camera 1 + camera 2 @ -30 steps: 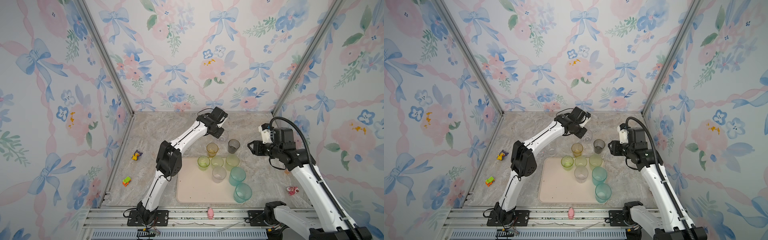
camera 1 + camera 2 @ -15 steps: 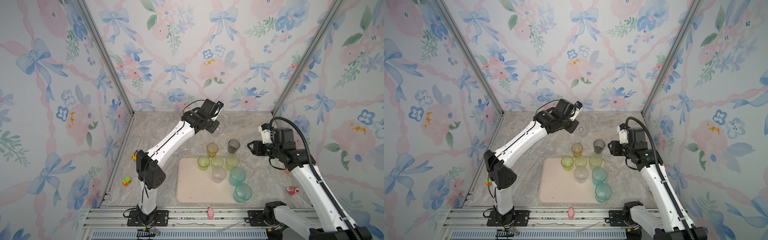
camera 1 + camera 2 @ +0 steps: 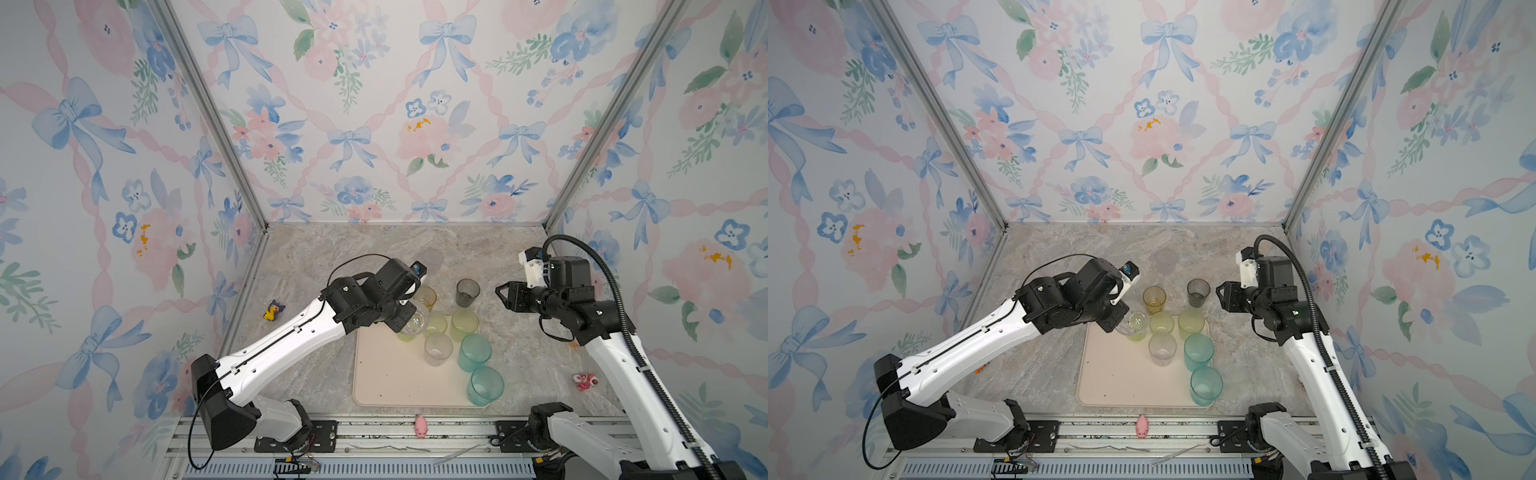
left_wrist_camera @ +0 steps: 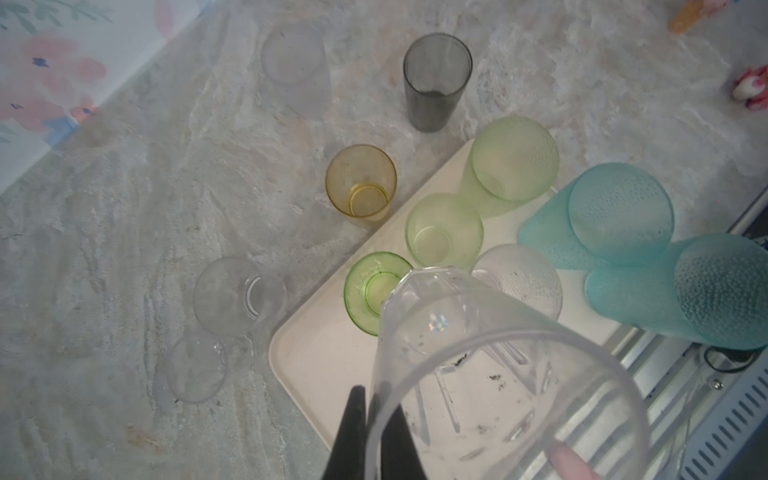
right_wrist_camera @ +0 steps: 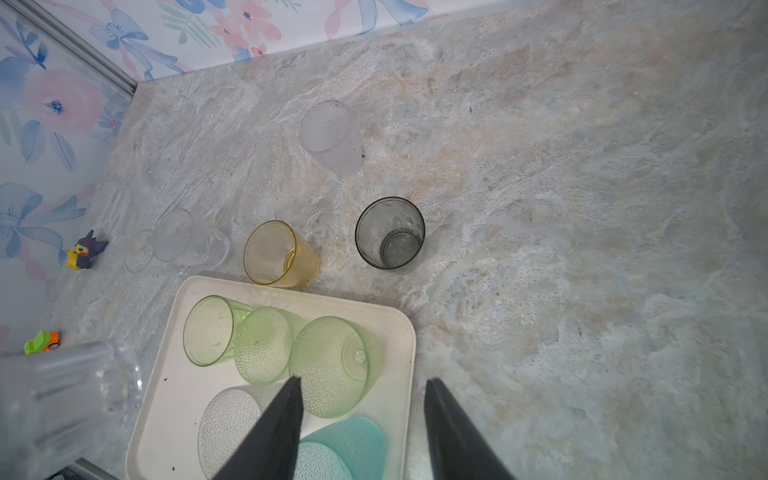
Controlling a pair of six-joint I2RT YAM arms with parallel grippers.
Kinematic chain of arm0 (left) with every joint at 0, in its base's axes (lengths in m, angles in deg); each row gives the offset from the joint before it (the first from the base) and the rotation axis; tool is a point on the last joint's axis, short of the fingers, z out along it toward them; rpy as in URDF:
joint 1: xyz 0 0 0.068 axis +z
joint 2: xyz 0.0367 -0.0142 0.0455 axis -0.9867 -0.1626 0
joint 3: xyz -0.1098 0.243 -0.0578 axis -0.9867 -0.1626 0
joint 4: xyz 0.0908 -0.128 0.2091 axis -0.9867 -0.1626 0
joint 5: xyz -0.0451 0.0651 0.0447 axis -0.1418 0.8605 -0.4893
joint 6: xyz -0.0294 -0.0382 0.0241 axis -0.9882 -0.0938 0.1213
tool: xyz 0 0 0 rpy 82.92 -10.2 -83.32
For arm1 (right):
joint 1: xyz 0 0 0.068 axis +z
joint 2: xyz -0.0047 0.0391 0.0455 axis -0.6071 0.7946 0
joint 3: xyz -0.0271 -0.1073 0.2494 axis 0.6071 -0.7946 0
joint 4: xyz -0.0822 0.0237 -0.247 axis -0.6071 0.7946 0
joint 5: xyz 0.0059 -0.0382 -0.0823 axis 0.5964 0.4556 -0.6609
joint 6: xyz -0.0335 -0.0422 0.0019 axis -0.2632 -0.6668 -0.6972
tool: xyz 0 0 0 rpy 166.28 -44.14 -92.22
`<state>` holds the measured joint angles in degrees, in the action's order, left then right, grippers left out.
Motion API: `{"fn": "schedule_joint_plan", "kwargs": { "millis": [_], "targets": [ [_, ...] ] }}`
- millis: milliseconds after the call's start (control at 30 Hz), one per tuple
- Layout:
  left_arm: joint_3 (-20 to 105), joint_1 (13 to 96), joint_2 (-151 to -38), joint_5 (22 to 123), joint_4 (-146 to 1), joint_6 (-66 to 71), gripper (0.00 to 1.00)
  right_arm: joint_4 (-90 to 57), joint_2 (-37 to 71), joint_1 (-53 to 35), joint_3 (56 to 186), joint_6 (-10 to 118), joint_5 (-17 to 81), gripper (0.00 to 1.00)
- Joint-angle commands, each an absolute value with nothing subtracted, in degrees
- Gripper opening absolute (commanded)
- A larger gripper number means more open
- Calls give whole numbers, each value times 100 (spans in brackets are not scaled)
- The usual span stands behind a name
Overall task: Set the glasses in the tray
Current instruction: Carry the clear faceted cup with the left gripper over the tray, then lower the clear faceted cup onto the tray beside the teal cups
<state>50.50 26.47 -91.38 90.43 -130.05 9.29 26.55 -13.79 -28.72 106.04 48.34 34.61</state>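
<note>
Left wrist view has the left gripper at the frame's edge. Its two dark fingers are pinched tight on the wall of a clear faceted plastic tumbler, one finger outside the rim and one showing through the plastic inside it. That tumbler hangs tilted in the air over the far left corner of the large cream-beige rectangular tray, just above a smooth green glass that stands there. Beside it on the tray are two dimpled pale green tumblers, a frosted clear dimpled tumbler and two tall teal tumblers. On the marbled grey tabletop, an amber glass stands just beside the tray's far edge. A smoky grey glass is a little farther back, and a frosted pale tumbler is farther back again. Two clear glasses stand close together off the tray's left side. The right gripper has its jaws about halfway apart with nothing between them. In both top views it is raised off the table to the right of the smoky grey glass. A small yellow and purple figurine sits near the left wall.
</note>
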Motion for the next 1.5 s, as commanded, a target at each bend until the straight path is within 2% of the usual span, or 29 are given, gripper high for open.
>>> {"fn": "schedule_joint_plan", "kwargs": {
  "millis": [0,200,467,1000,1467],
  "targets": [
    [4792,2401,-8733,8817,-13348,356,0,2761,-1567,-2837,10636,4945,3432,51],
    [4270,1890,-8432,8552,-13568,-127,0,2853,-1731,-2751,10635,5033,3342,51],
    [4266,1182,-9167,8392,-13447,-305,0,2871,-1769,-2412,10740,5149,3158,50],
    [4709,1259,-10442,7821,-12432,315,0,2837,-1812,-2235,10842,5159,3069,50],
    [4977,1536,-11130,7441,-12329,666,0,2840,-1741,-2244,10843,5068,2994,50]
  ]
}}
